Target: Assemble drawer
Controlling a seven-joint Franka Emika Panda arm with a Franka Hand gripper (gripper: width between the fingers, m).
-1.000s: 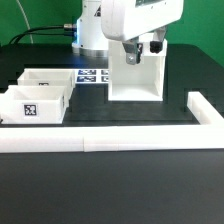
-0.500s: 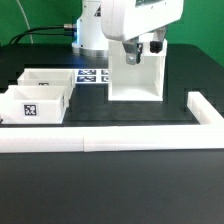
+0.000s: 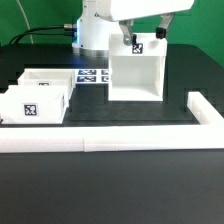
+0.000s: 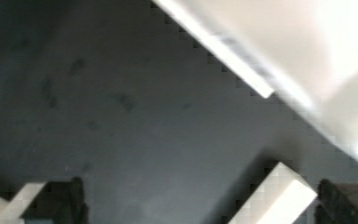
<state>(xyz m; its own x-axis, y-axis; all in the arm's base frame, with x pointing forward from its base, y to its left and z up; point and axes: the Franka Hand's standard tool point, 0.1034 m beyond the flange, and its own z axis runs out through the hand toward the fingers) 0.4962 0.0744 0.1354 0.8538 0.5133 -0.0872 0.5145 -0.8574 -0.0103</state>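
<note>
The white drawer case (image 3: 135,77), an open-fronted box, stands upright in the middle of the table. My gripper (image 3: 144,38) hangs in front of its top part with the jaws apart and nothing between them. Two white drawer boxes (image 3: 40,96) with marker tags sit at the exterior view's left, side by side. In the wrist view my gripper (image 4: 190,200) shows dark fingertips (image 4: 44,198) set wide apart over the black table, and a white edge of the case (image 4: 304,192) lies close to one finger without being gripped.
A white L-shaped rail (image 3: 110,140) runs along the table's front and turns back at the exterior view's right (image 3: 204,106). The marker board (image 3: 94,75) lies behind the boxes. The arm's white base (image 3: 90,35) stands at the back.
My gripper has risen a little in front of the top of the drawer case. The case stays where it was.
</note>
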